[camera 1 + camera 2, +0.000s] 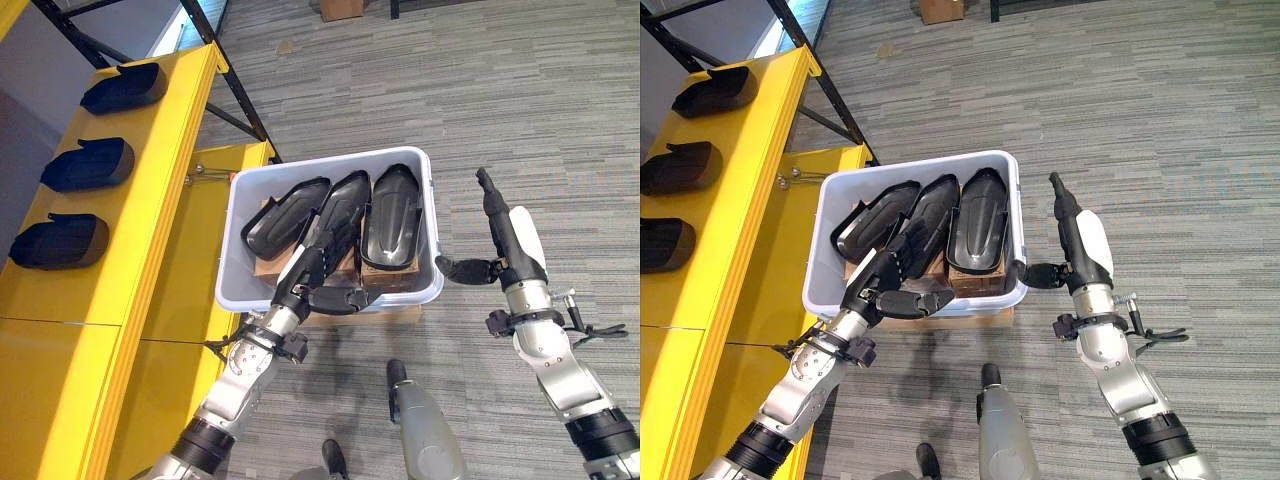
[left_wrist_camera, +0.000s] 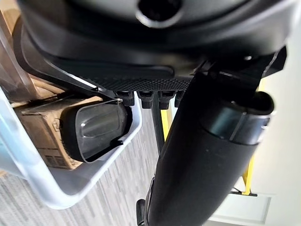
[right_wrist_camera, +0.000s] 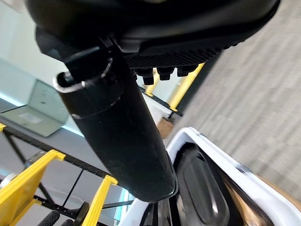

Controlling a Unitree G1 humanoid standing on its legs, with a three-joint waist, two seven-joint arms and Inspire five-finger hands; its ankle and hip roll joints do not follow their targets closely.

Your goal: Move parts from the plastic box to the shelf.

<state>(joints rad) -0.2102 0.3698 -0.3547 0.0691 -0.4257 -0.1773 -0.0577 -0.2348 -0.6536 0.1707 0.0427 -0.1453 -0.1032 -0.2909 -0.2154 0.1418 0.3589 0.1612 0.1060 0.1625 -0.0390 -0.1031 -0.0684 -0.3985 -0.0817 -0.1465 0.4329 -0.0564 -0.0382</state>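
A white plastic box (image 1: 300, 166) stands on the floor and holds three black shell-shaped parts side by side: left (image 1: 285, 215), middle (image 1: 345, 205) and right (image 1: 392, 215). My left hand (image 1: 305, 275) reaches over the box's near rim with straight fingers held above the middle part's near end, thumb out to the side, open. My right hand (image 1: 515, 240) stands just outside the box's right wall, fingers pointing up, thumb towards the rim, open and holding nothing. The right wrist view shows the box rim (image 3: 221, 160) and the right part (image 3: 200, 188).
The yellow shelf (image 1: 150, 200) runs along the left, with three black parts (image 1: 125, 88), (image 1: 88, 165), (image 1: 58, 242) on it. Black frame braces (image 1: 235, 90) rise behind the box. Cardboard pieces (image 1: 270, 268) lie under the parts. Grey carpet floor stretches to the right.
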